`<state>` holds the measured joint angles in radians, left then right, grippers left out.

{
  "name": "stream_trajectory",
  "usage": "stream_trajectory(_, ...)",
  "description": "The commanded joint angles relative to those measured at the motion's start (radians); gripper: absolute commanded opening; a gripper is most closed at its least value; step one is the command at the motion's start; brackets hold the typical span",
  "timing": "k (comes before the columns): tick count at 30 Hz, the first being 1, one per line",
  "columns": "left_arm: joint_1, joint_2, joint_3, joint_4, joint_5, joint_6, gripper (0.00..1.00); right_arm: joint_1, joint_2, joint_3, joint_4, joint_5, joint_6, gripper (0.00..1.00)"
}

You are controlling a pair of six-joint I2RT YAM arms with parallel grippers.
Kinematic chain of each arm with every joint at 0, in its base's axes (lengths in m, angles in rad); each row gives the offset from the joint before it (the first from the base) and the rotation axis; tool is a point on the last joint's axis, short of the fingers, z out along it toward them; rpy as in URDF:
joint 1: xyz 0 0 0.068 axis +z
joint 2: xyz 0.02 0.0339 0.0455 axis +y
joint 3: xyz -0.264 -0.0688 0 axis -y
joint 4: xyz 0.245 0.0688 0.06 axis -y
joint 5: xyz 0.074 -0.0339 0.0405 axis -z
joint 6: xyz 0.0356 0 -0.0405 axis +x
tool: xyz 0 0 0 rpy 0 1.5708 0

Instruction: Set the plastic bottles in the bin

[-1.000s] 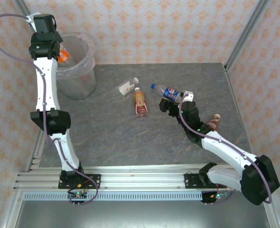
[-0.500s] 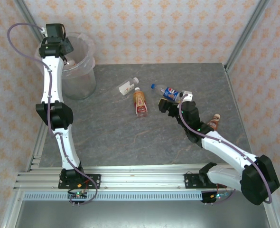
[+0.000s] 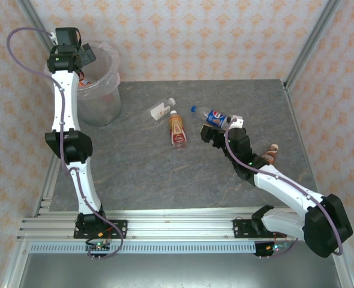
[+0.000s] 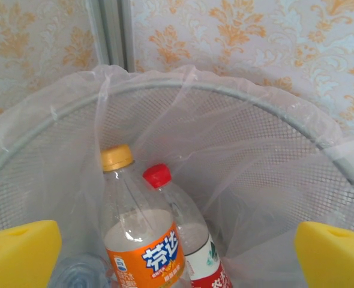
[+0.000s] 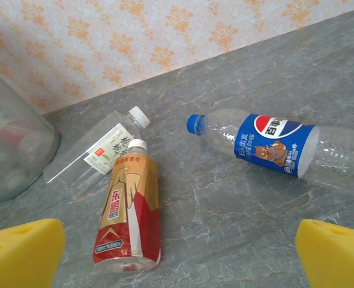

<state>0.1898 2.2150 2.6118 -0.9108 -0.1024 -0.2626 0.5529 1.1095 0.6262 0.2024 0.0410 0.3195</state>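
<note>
Grey mesh under a crinkly liner, the bin (image 3: 99,105) stands far left on the counter (image 3: 135,174), holding an orange-labelled bottle (image 4: 144,255) and a red-capped bottle (image 4: 186,237); the left fingers (image 4: 21,255) hang over it, apart and empty. Rightward lie a white-labelled bottle (image 5: 105,153), then a red-and-gold bottle (image 5: 128,210). The blue-labelled bottle (image 5: 276,147) lies just ahead of the right fingers (image 5: 21,252), also apart and empty, its long axis crosswise, cap left: the right arm (image 3: 285,186) likely takes it, nothing between. A brown bottle (image 3: 271,155) sits beside that arm.
</note>
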Motion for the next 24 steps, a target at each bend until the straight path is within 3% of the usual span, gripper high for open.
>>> stream_trajectory(1,-0.004,-0.085,0.024,-0.034,0.069,-0.014,1.00,-0.006,0.012,0.019,0.004,0.065,0.024,0.99)
stream_trajectory(5,-0.020,-0.152,-0.035,-0.016,0.131,-0.030,1.00,-0.041,0.010,0.017,-0.050,0.122,0.087,0.99)
stream_trajectory(8,-0.051,-0.228,-0.132,0.048,0.150,-0.027,1.00,-0.102,0.000,0.030,-0.134,0.068,0.115,0.99)
stream_trajectory(13,-0.125,-0.346,-0.273,0.130,0.162,-0.031,1.00,-0.144,-0.021,0.091,-0.315,0.104,0.043,0.99)
stream_trajectory(17,-0.195,-0.436,-0.422,0.210,0.172,-0.041,1.00,-0.190,-0.050,0.111,-0.406,0.082,0.015,0.99)
stream_trajectory(24,-0.288,-0.618,-0.744,0.379,0.228,-0.132,1.00,-0.315,-0.075,0.104,-0.556,0.062,0.129,0.99)
